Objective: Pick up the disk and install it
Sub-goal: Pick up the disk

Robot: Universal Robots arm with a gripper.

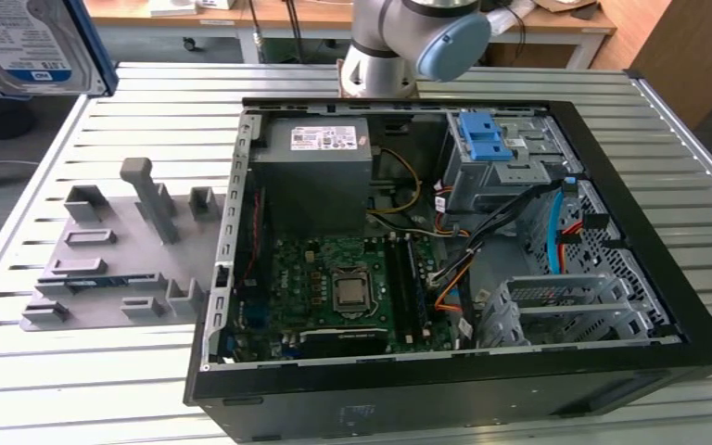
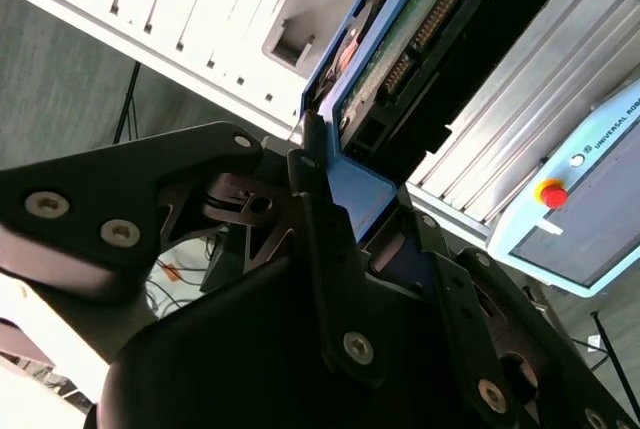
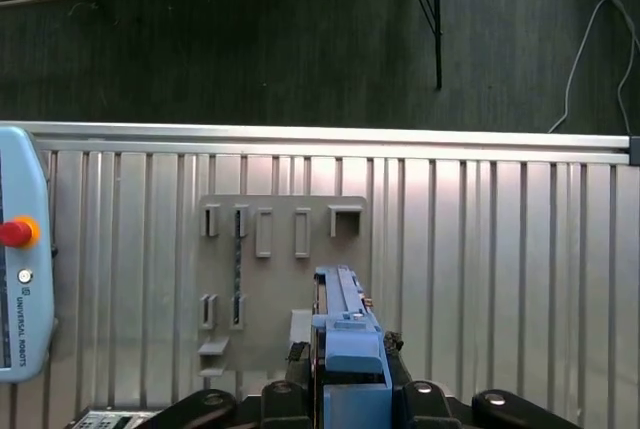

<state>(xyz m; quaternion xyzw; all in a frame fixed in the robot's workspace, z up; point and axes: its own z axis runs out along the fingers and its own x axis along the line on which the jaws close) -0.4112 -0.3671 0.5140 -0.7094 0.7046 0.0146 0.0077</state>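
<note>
The gripper (image 2: 365,204) is clenched on the disk (image 2: 420,39) by its blue bracket, and the disk's long axis runs straight out from the gripper. The disk is raised above the bench (image 1: 84,389) at the exterior view's left — the open computer case (image 1: 455,399) lies toward that view's right.

A: Where's the fixture plate (image 1: 115,250)?
B: On the table (image 1: 84,389), at the exterior view's left of the open case (image 1: 455,389) — the drive cage (image 1: 529,171) sits inside that.
A: The disk (image 3: 342,299)?
B: Up over the plate.
</note>
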